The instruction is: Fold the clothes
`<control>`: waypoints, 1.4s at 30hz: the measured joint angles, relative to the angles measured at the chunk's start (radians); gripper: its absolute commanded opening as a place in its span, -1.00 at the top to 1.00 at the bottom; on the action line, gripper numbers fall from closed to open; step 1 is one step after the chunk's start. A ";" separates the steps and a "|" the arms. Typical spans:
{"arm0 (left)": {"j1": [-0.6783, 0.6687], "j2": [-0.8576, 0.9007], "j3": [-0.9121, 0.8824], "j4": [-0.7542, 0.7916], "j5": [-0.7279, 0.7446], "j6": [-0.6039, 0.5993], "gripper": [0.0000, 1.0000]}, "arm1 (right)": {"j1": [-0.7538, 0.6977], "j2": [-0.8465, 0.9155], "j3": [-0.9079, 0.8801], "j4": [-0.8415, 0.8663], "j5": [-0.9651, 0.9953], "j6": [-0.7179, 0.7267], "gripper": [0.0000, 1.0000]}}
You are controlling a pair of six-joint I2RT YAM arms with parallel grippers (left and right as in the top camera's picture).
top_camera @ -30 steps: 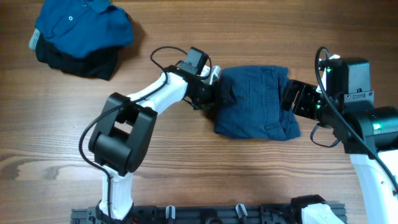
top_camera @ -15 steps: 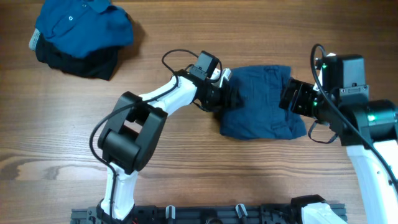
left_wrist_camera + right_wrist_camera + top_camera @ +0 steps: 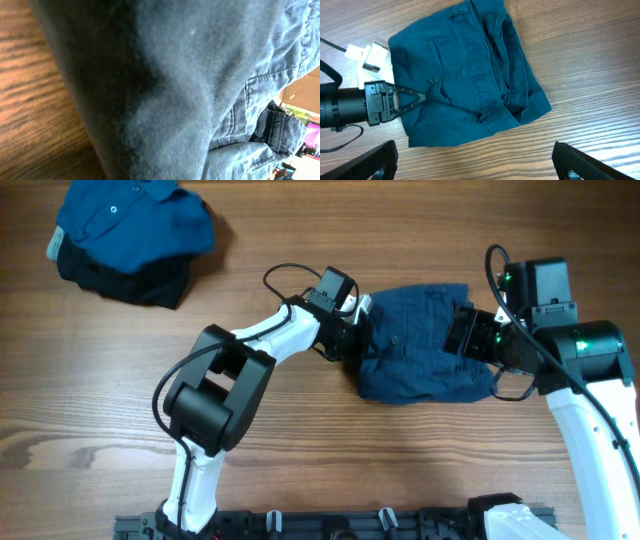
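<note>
At the middle of the wooden table (image 3: pixel 300 440), seen from overhead, lie the navy shorts (image 3: pixel 420 350), wrinkled and already doubled into a rough rectangle, with one robot arm at each end. The left gripper (image 3: pixel 360 332) sits at the left edge of the shorts. A second ago its jaws were spread wide; now they are clenched. The view from the other arm shows its fingertips drawn together on the fabric beside a small button, and its own wrist camera sees little but dark cloth pressed close, so it appears to have pinched that edge. Over the same second the left arm reached further right, and the shorts slid a little to the right with it. The right gripper (image 3: pixel 466 335) hangs over the right end of the shorts with its jaws spread wide and nothing between them. Far off at the table's upper left corner, well apart from both arms, a blue shirt (image 3: pixel 135 218) with a collar and buttons rests on top of a black garment (image 3: pixel 135 280), both loosely bundled. With one edge now gripped, the next fold of the shorts looks ready to begin, most likely by lifting that left edge across. The right end is not yet pinned, so the fabric could drag rather than fold.
</note>
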 measured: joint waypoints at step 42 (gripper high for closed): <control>0.563 0.002 0.811 -0.387 -0.600 0.358 0.88 | 0.000 0.003 -0.001 -0.031 -0.023 0.002 -0.99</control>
